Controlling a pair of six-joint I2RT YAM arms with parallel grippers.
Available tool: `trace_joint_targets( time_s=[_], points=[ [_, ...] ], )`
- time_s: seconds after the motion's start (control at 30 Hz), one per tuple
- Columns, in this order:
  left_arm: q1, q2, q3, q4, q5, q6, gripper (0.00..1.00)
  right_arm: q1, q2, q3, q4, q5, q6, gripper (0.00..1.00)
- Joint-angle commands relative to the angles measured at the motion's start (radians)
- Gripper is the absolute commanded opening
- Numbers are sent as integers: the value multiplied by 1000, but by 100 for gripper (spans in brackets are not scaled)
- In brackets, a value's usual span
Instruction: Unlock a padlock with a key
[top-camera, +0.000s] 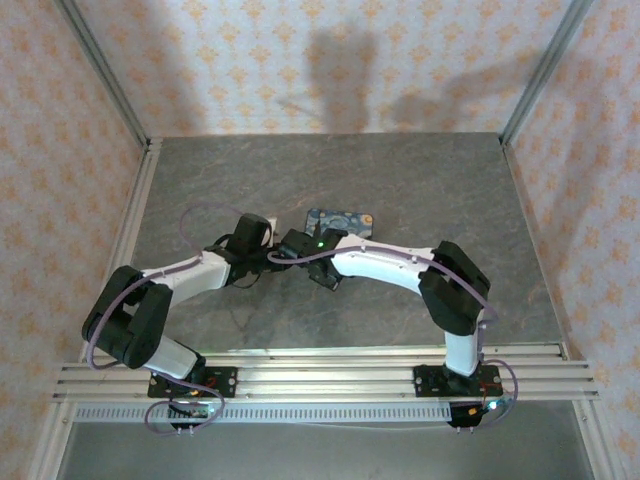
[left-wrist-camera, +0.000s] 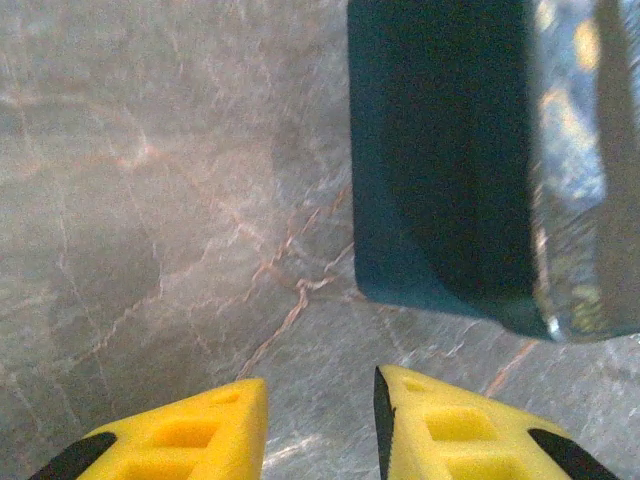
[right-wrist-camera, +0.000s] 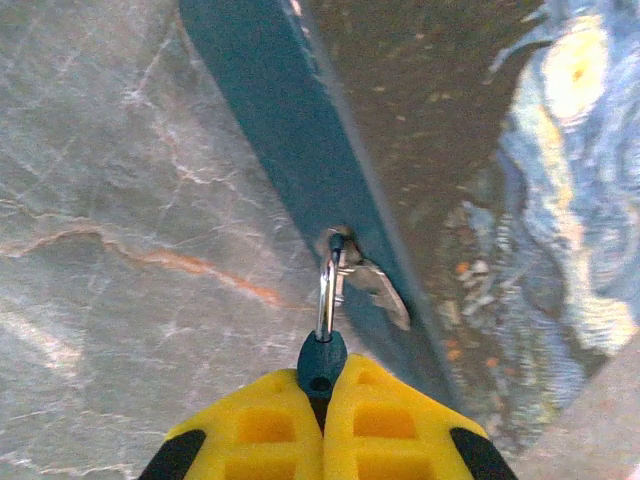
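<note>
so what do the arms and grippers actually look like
Both the left arm and right arm have white links between bulky black joints, with a thin lilac cable looping along each. A small green light glows near the right wrist. The left gripper and right gripper have wedge-shaped yellow fingers with recessed rectangular pockets and black patches at the outer edges.

The padlock (right-wrist-camera: 322, 362), a tiny lock with a dark blue body and a thin silvery metal loop, is pinched at the very tips of the right end effector (right-wrist-camera: 322, 388), whose yellow fingers are closed tight on its body. Only the top of the blue body pokes out ahead of the fingertips. The loop runs straight on away from the end effector, seen nearly edge-on. Its far end meets the rim of the dark blue painted box (right-wrist-camera: 270, 130), just beside a small silvery metal tab (right-wrist-camera: 382, 288). Whether the loop is latched cannot be told.
</note>
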Motion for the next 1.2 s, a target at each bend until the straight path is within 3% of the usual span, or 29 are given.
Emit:
trace_joint_targets(
  time_s=[0.0,0.47,0.7,0.93,1.17],
  points=[
    [8,15,-23,38,36,-24,34,11,-11,35,47,179,-95,0],
    [40,49,-37,56,66,-15,33,3,-89,-18,182,16,-134,0],
    [39,51,-48,55,54,-16,33,3,-22,-18,236,33,-151,0],
    [39,-10,-65,11,-13,-15,34,4,-45,-7,322,-20,-129,0],
    [39,-140,-62,-108,-146,2,44,5,-23,-20,340,-110,-101,0]
  ],
)
